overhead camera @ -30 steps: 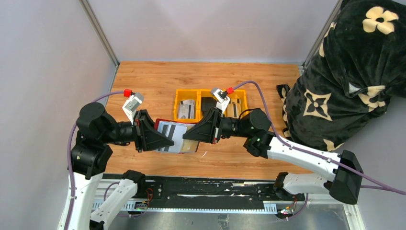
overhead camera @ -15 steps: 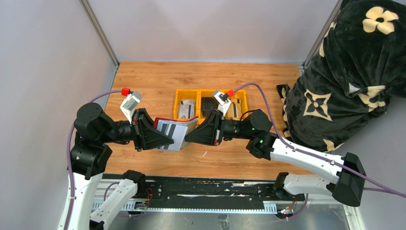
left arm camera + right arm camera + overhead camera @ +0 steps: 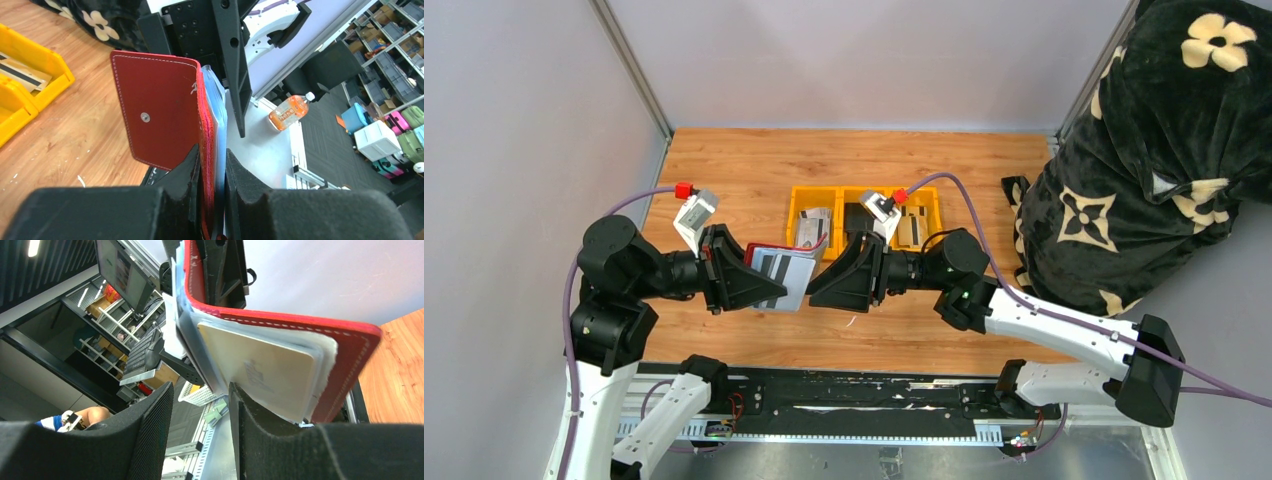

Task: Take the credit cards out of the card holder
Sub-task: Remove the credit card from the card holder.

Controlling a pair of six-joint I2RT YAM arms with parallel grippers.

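Observation:
The dark-red card holder hangs in the air above the table, between the two arms. My left gripper is shut on its lower edge; in the left wrist view the fingers pinch the red leather and the bluish sleeves behind it. A grey-white credit card with a dark stripe shows in the open holder. In the right wrist view a cream card sits in a clear sleeve of the holder. My right gripper is open just right of the holder, with nothing between its fingers.
Three yellow bins stand in a row behind the grippers, with cards and a black wallet-like object in them. A black flower-print blanket fills the right side. Grey walls close off the left and back.
My right gripper has opened and let go of the holder's far side. The holder has shifted a little to the left with the left gripper and folded more upright.

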